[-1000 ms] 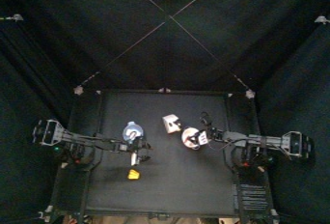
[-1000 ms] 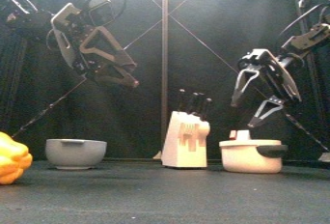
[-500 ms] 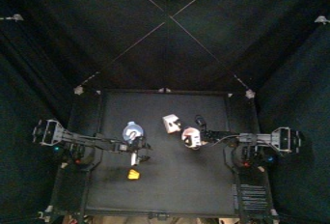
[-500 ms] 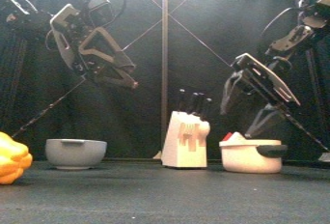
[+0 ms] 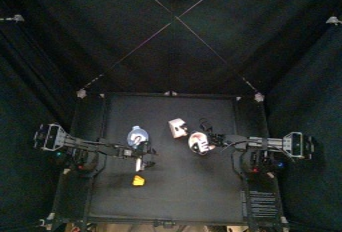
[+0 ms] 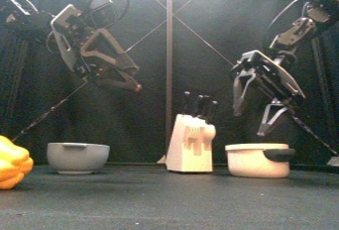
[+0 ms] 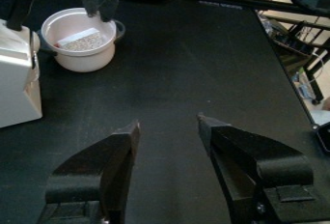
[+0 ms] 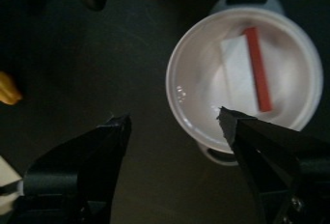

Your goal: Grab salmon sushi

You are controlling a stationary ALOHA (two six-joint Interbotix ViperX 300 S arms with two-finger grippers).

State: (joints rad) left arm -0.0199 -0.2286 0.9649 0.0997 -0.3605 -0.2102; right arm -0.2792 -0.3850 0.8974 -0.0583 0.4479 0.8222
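The right hand (image 6: 269, 97) has dropped to hover released over the pot (image 8: 245, 81) where the salmon sushi (image 8: 258, 69) lies, ready to descend, while the left hand (image 7: 168, 136) hangs released

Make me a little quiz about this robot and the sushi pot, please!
1. True or false: the right end effector is holding the salmon sushi.
2. Where does the sushi lie? A) in the white pot B) in the grey bowl C) on the knife block
3. Fill in: the left end effector hangs with its jaws ____.

Key: 1 false; 2 A; 3 open.
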